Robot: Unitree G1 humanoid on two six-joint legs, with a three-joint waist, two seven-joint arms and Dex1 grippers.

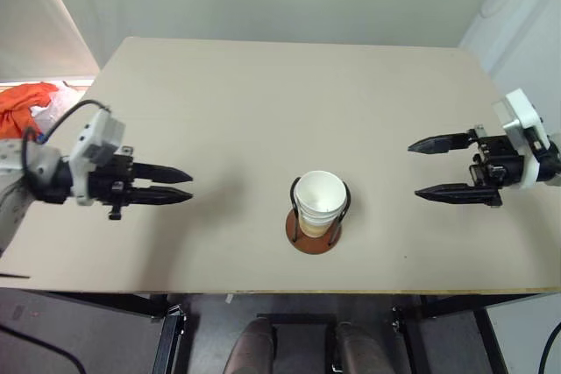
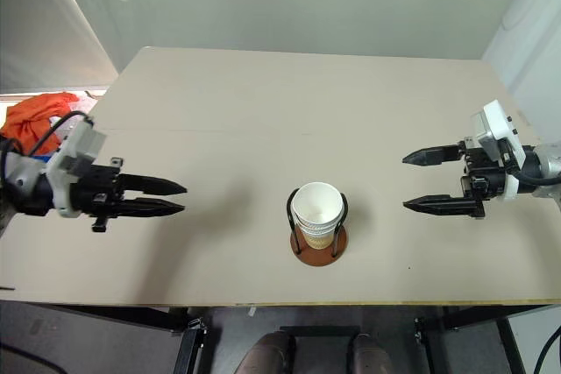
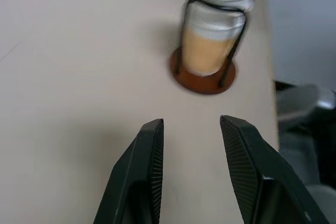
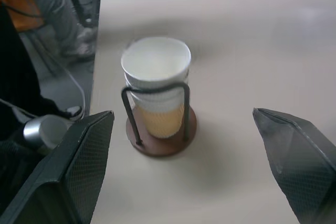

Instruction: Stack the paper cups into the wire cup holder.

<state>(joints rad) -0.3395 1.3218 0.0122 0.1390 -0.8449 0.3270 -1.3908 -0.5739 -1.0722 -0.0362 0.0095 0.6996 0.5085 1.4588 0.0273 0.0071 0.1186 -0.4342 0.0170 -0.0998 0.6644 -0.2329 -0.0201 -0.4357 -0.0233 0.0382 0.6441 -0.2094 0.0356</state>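
The left gripper [image 1: 183,186] is hovering over the left side of the bench [image 1: 263,102], its fingers slightly parted and holding nothing. The right gripper [image 1: 421,169] is hanging over the right side, spread wide and also empty. Between them, near the bench's front edge, the wire cup holder [image 1: 316,236] is standing upright and cradling the paper cups [image 1: 320,201], nested in one stack inside its wire loops.

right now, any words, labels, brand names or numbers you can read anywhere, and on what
None. The paper cups are plain, with no print showing.
The wire cup holder, the table and both pincers, left and right, carry no readable text.
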